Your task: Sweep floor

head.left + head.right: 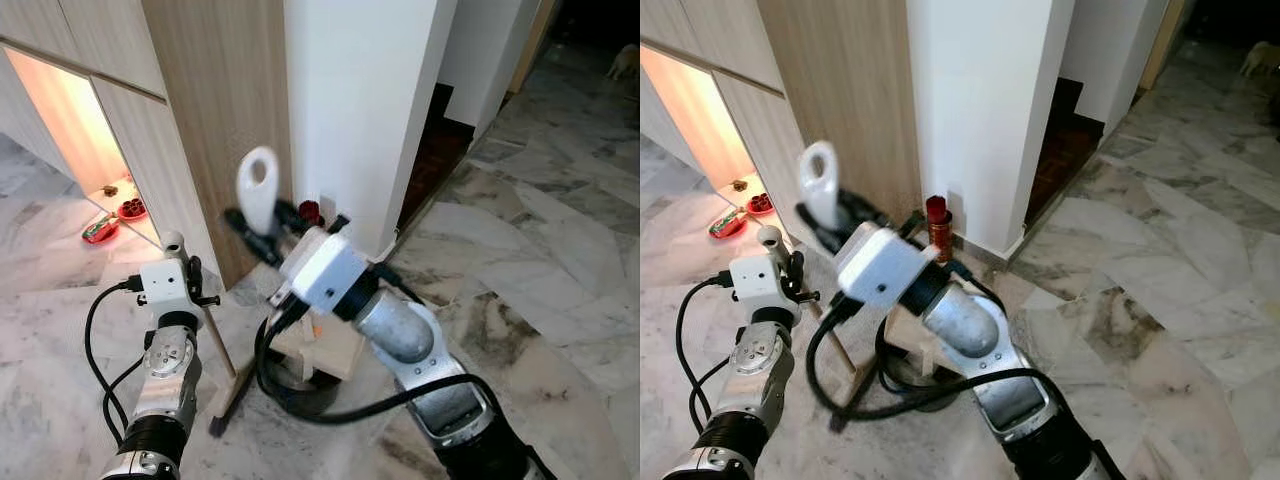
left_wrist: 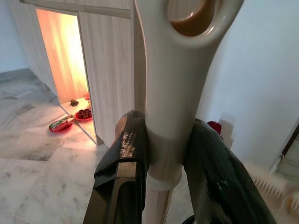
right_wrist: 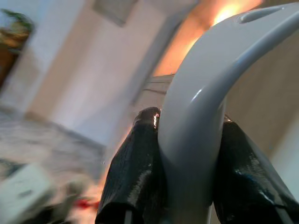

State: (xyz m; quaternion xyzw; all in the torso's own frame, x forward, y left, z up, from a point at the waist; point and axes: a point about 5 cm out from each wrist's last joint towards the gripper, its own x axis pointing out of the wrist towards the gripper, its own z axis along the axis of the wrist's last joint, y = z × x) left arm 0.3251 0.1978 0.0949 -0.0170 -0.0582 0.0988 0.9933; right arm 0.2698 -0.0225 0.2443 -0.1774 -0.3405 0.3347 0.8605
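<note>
The broom handle (image 2: 170,98) is pinched by the left pincer (image 2: 170,154) between its black fingers (image 2: 124,149) — the wooden shaft (image 1: 222,355) slants down to the marble floor (image 1: 540,260). A white looped dustpan handle (image 1: 259,190) is clamped by the right pincer (image 3: 187,158), raised before the wooden cabinet (image 1: 215,110).

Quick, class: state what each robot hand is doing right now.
Left hand: shut on the broom handle.
Right hand: shut on the white dustpan handle.
</note>
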